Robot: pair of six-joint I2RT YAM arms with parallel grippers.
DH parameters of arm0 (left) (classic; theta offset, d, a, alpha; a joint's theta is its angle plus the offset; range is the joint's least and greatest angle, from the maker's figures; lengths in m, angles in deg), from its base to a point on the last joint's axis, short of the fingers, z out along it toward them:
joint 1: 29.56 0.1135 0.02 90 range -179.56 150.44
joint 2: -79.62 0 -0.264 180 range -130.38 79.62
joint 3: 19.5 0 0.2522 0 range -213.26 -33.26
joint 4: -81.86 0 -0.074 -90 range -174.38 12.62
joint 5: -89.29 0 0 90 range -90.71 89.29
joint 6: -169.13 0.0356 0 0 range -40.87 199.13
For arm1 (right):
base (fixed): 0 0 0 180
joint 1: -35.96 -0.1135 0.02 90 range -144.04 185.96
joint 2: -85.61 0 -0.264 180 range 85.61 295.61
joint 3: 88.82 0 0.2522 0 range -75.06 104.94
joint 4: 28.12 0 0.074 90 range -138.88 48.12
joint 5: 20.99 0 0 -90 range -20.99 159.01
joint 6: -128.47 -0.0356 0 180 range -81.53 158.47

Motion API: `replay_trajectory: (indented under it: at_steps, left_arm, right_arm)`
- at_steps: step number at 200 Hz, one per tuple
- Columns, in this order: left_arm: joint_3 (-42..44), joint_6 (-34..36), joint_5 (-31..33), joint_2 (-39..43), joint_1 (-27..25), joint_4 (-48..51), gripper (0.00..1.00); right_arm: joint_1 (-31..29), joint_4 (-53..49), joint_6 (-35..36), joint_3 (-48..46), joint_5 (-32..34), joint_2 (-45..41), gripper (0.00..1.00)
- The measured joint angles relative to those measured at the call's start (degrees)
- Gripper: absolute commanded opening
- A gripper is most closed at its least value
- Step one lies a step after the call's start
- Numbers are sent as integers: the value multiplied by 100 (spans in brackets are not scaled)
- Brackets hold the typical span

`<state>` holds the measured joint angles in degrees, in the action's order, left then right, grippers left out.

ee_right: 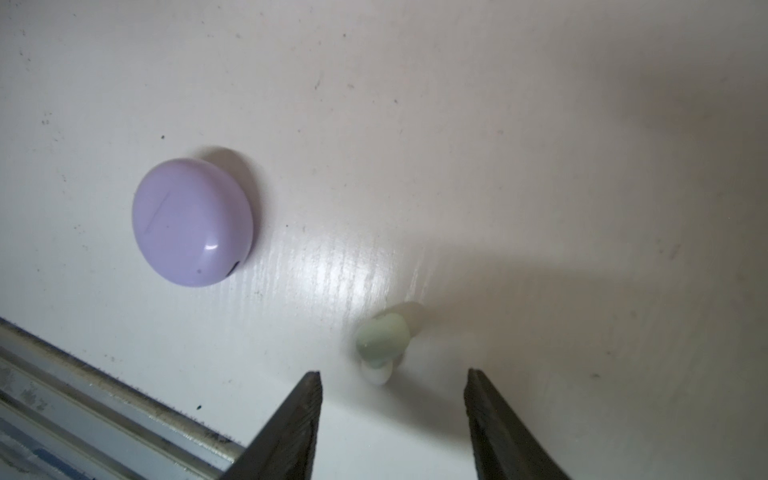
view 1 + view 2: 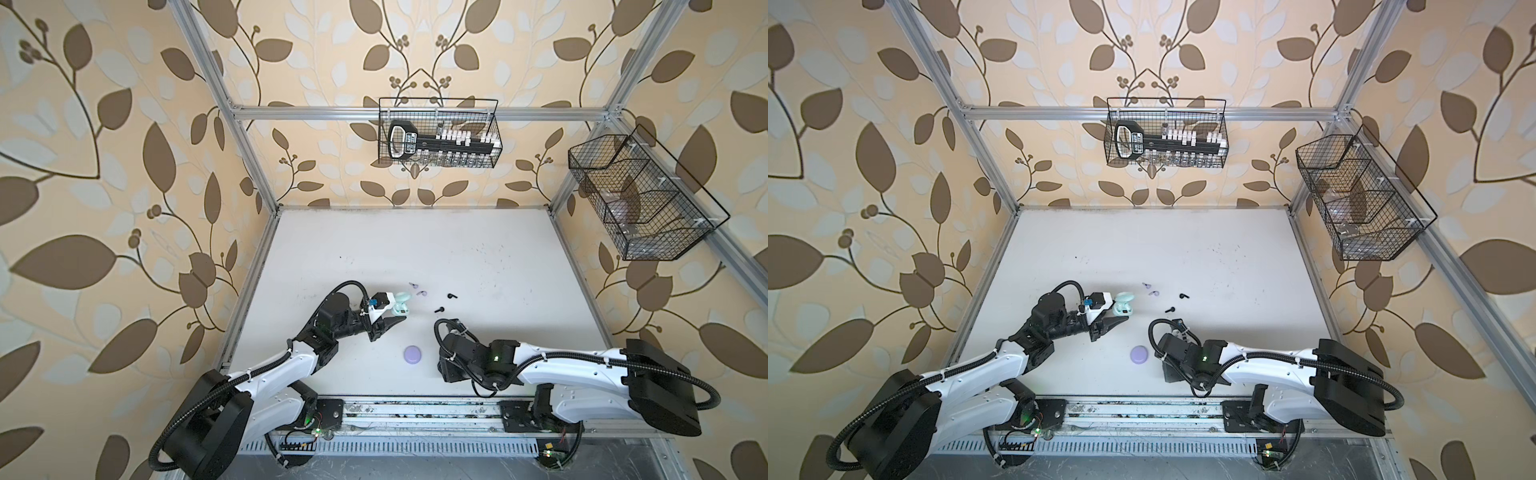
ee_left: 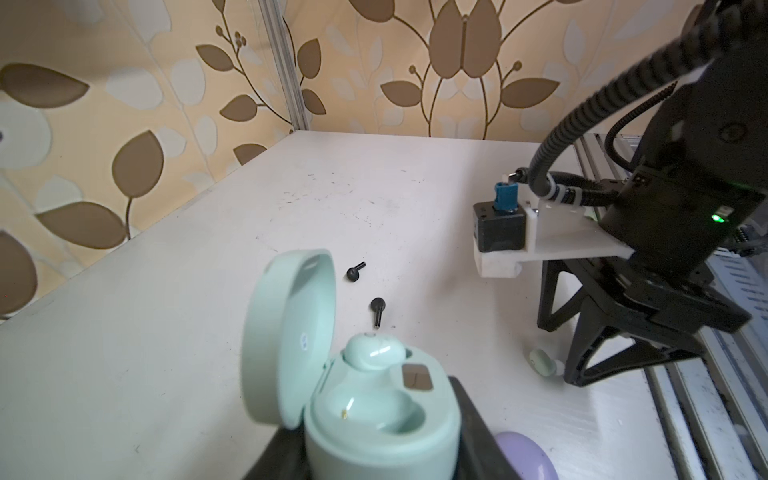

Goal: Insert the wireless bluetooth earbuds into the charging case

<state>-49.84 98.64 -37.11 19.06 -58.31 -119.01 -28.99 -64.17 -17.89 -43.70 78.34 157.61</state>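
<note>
A scuffed white table (image 2: 457, 249) stands inside an aluminium frame (image 2: 311, 113), with leaf-patterned wallpaper (image 2: 104, 166) behind. A wire basket (image 2: 384, 158) hangs on the back bar and holds a black handled tool (image 2: 401, 139). A second basket (image 2: 590, 166) hangs on the right.

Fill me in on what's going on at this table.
The left claw grips the open mint charging case, with one mint earbud seated in it and the second socket empty. The right claw hangs open right by the other mint earbud, which lies on the table near the closed lilac case. The black earbuds and lilac earbuds lie loose farther back.
</note>
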Motion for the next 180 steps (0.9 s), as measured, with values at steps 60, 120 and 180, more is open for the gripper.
replay_trajectory:
  at_steps: [60, 120, 180]
  left_arm:
    - [39, -24, 0, 42, 35, -76, 0]
    - [103, -26, 0, 61, 35, -114, 0]
    - [103, -26, 0, 96, 35, -122, 0]
  right_arm:
    - [175, 476, -107, 11, -234, 321, 52]
    - [170, 649, 17, 293, -212, 769, 41]
    - [-33, 190, 153, 695, 221, 1161, 32]
